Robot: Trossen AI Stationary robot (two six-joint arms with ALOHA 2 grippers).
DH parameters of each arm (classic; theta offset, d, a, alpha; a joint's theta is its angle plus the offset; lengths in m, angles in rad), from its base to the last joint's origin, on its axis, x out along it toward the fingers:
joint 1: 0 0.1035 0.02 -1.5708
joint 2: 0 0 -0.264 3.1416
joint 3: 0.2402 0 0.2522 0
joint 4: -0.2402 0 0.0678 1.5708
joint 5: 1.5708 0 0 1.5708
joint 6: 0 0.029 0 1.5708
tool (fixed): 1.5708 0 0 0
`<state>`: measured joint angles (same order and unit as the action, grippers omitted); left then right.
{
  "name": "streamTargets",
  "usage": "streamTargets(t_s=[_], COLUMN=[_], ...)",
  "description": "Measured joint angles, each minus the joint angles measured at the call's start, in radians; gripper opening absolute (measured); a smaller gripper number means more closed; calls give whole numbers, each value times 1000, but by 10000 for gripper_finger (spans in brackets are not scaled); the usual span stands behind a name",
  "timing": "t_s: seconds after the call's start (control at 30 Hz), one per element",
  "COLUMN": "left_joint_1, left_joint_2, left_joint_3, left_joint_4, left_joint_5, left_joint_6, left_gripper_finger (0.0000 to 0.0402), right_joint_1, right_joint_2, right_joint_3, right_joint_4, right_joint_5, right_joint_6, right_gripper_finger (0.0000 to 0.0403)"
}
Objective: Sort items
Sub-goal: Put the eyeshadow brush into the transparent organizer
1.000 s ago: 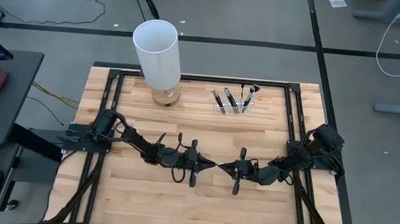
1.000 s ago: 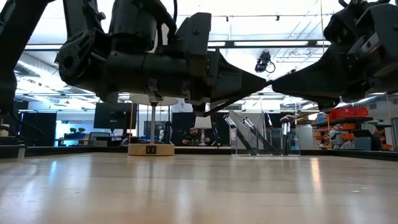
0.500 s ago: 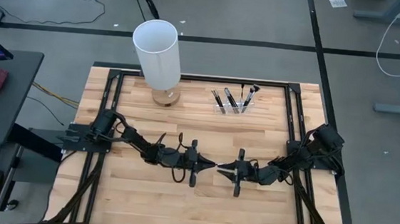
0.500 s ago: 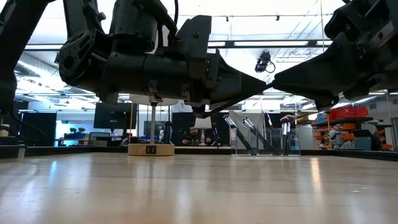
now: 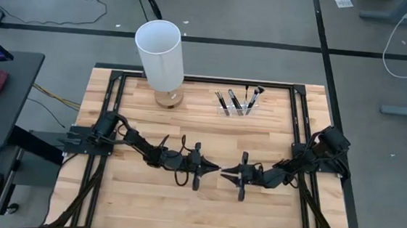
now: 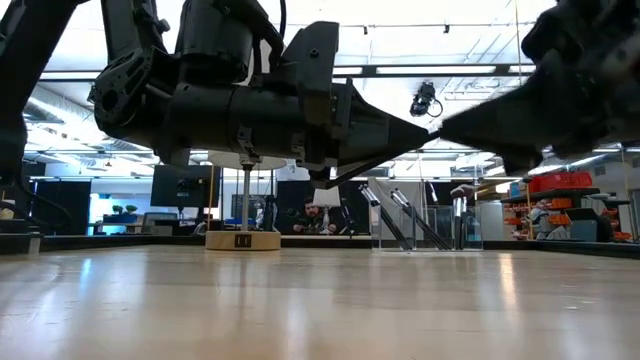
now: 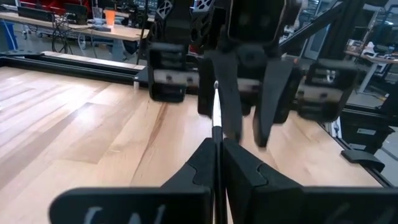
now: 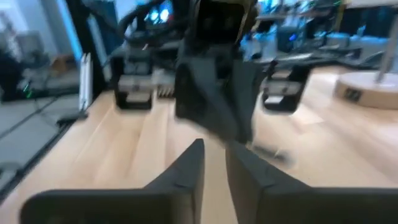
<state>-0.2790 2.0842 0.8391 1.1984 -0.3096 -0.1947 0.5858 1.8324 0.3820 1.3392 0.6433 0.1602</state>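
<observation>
Both grippers meet tip to tip above the middle of the table. My left gripper (image 5: 216, 168) (image 7: 217, 146) is shut on a thin stick (image 7: 216, 106) with a silver end; in the low view the stick (image 6: 375, 165) slants under the fingers. My right gripper (image 5: 225, 176) (image 8: 214, 152) faces it, open; its fingers (image 7: 273, 99) stand just beyond the stick's silver end. Several more brushes stand in the small clear holder (image 5: 237, 103) (image 6: 410, 220) near the far edge. My left gripper pinches the thin stick between its two fingers, level, pointing toward the table's right. The stick runs along the fingers, and its silver end (image 7: 215, 93) sticks out past the fingertips. It is lifted clear of the table. My right gripper: I cannot tell whether a finger touches the silver end.
A tall white cylinder (image 5: 160, 52) stands on a round wooden base (image 6: 243, 240) at the far left of the table. Bare wood (image 5: 203, 209) lies between the grippers and the near edge. A black frame (image 5: 300, 129) runs along the table's sides.
The right gripper has shifted slightly toward the near edge, and it is blurred in the low view now. The left gripper and the stick have stayed where they were.
</observation>
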Motion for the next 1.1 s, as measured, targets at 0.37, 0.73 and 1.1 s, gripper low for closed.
streamTargets(t_s=[0.37, 0.73, 1.1], left_joint_1=[0, 0, -1], left_joint_2=[1, 1, 1], left_joint_3=[0, -1, -1], left_joint_4=[1, 1, -1], left_joint_5=[0, 0, 5], left_joint_6=[0, 0, 0], left_gripper_finger=[20, 20, 20], right_joint_1=[-42, -41, -33], right_joint_2=[0, -1, -1], right_joint_3=[0, 0, 0], right_joint_4=[-176, 66, 22], right_joint_5=[-24, 18, 25], right_joint_6=[164, -81, -61], right_gripper_finger=[128, 193, 41])
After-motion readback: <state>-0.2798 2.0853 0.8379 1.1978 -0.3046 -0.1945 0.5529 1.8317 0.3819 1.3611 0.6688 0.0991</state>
